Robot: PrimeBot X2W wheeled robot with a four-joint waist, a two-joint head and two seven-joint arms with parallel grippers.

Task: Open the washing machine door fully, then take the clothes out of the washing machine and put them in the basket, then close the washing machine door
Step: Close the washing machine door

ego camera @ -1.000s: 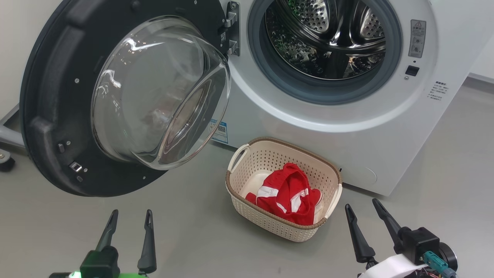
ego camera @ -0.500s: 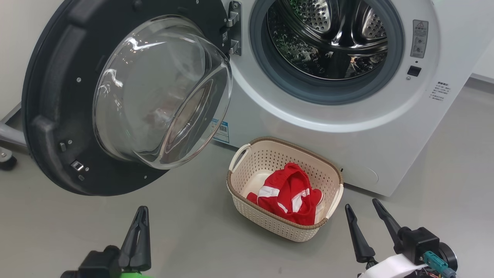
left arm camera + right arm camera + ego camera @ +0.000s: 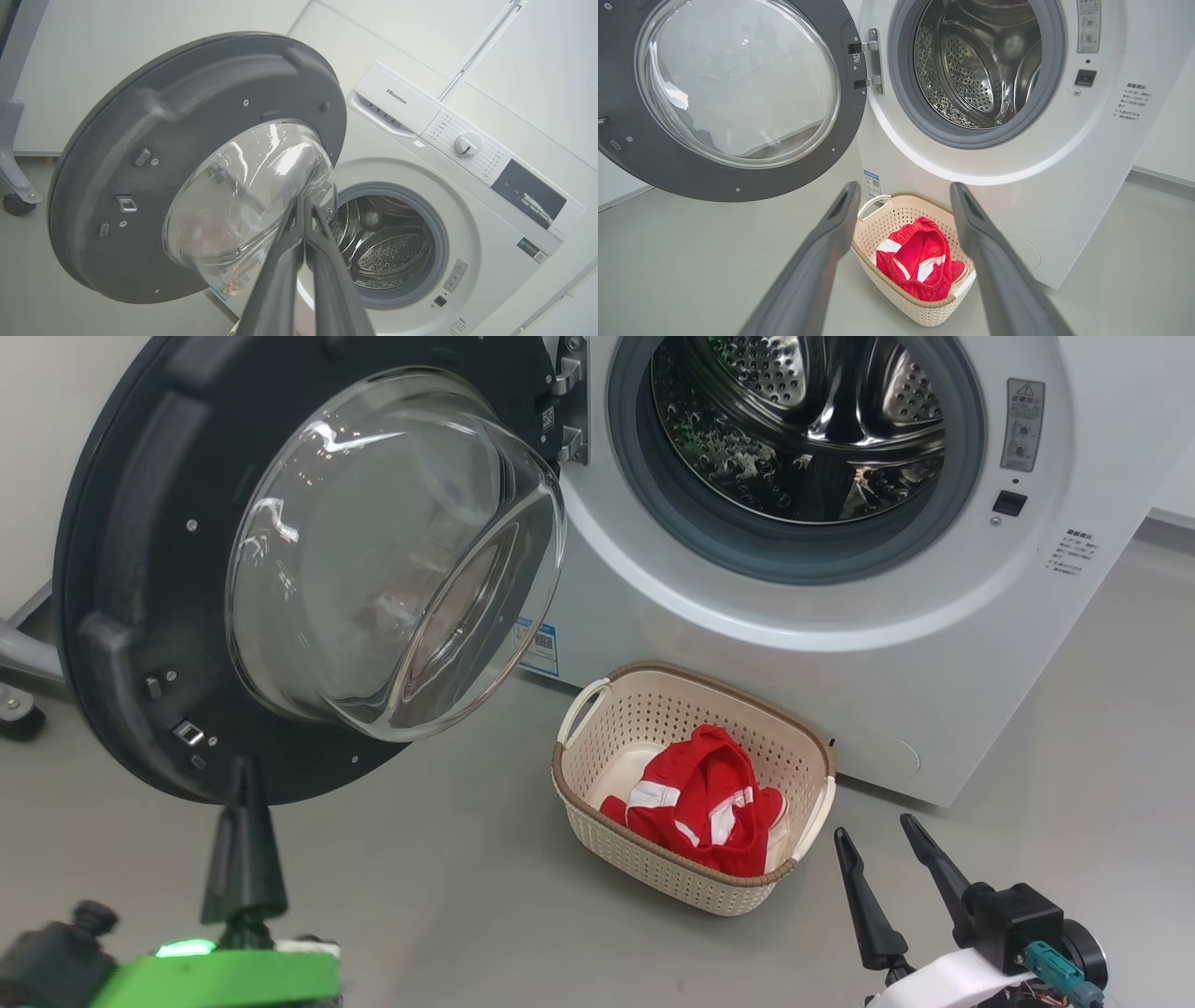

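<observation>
Now left claw (image 3: 245,773) pinched together, nearer washing machine door (image 3: 121,569).

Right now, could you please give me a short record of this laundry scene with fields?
Door: washing machine door open wide, left of the opening.
Drum: steel drum of the washing machine, no garment visible inside.
Clothes: red-and-white clothes lying in the basket.
Basket: on the floor, in front of the machine.
Left end effector: shut, empty, near the door's lower rim in the head view.
Right end effector: open, empty, right of the basket.
Left to do: close the door.
</observation>
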